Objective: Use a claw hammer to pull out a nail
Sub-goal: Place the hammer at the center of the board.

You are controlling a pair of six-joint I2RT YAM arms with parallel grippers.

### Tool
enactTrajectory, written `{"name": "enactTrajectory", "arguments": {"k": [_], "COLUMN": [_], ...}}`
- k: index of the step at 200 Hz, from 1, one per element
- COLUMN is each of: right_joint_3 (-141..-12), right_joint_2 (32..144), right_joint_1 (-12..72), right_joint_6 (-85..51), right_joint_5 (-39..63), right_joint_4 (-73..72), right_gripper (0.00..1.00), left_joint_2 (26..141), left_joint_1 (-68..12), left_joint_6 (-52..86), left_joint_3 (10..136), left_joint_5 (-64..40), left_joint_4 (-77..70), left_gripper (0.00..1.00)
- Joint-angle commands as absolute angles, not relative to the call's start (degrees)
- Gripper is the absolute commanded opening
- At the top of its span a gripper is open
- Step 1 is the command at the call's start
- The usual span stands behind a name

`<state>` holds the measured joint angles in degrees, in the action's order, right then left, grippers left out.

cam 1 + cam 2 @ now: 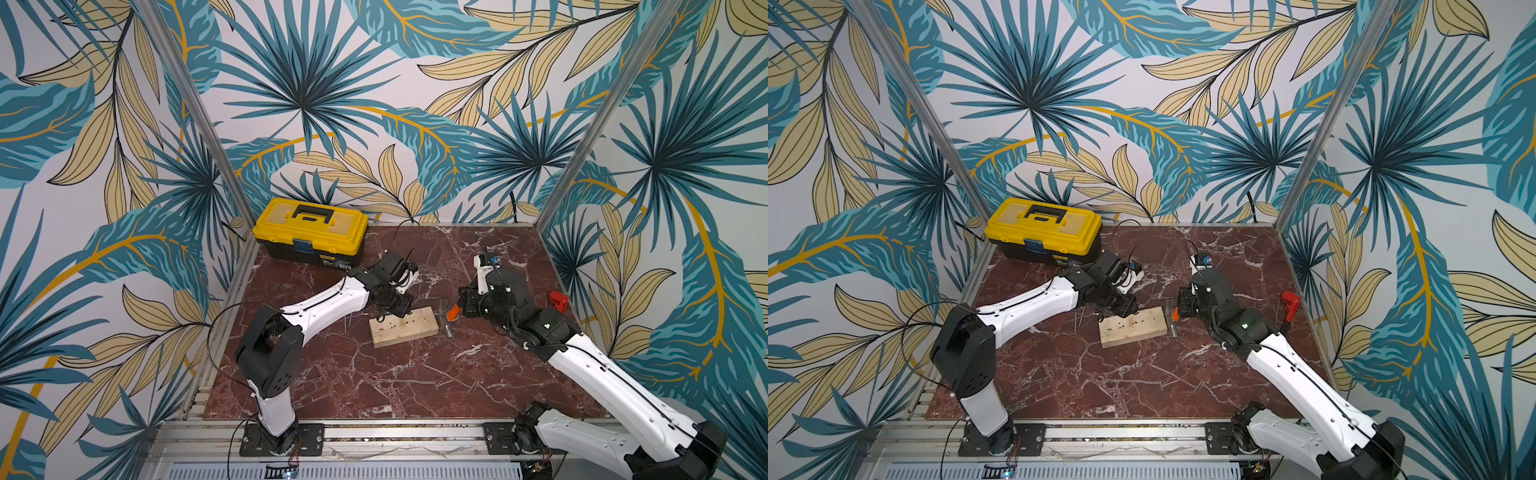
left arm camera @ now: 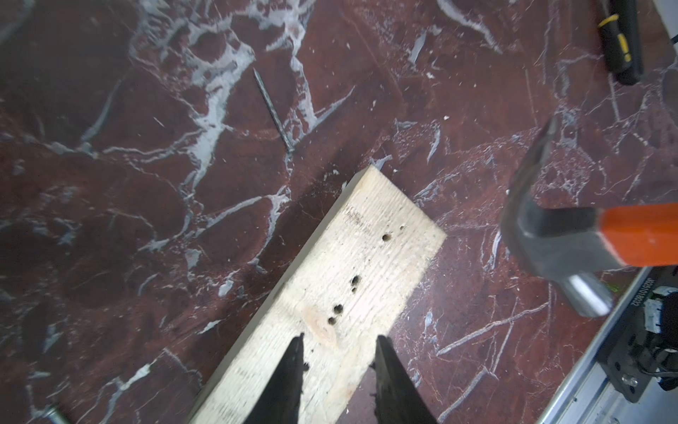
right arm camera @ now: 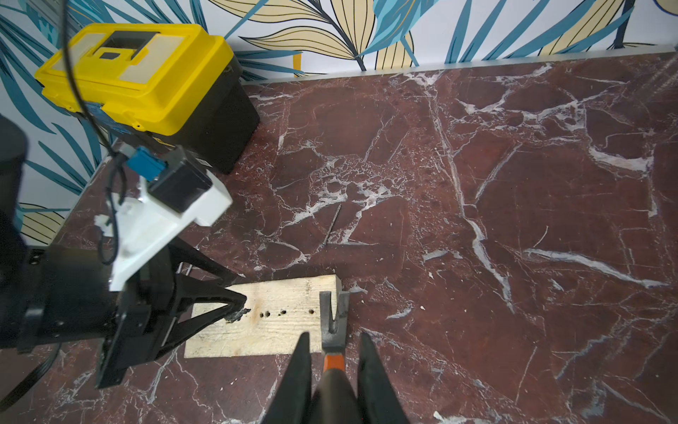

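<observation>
My right gripper (image 3: 334, 337) is clenched on the shaft of the claw hammer (image 3: 333, 319), and the hammer's head sits just beside one end of the board (image 3: 257, 330). My left gripper (image 2: 340, 339) is over the board's other end, jaws apart and empty. A nail (image 2: 273, 110) lies loose near the board.

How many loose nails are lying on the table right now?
2 visible: one nail behind the plank, a second nail off its left end. More may be hidden.
</observation>
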<state>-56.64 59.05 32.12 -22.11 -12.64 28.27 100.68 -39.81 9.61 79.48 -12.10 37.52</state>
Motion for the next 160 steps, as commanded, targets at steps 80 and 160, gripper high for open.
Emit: {"name": "enactTrajectory", "arguments": {"k": [80,160], "right_joint_3": [-59.7,-57.4], "right_joint_2": [67.8,79.0], "right_joint_1": [23.8,14.0], "right_joint_6": [-31.2,-40.3], "right_joint_5": [-14.4,-14.1], "right_joint_4": [9.3,-8.8], "right_gripper": [0.0,0.0], "left_joint_2": [86.9,81.9], "left_joint_1": [-39.2,-38.9], "left_joint_6": [14.4,18.1], "left_joint_3": [67.0,62.1], "left_joint_5": [-10.1,-8.5], "left_joint_4": [34.6,34.3], "left_gripper": [0.34,0.35]}}
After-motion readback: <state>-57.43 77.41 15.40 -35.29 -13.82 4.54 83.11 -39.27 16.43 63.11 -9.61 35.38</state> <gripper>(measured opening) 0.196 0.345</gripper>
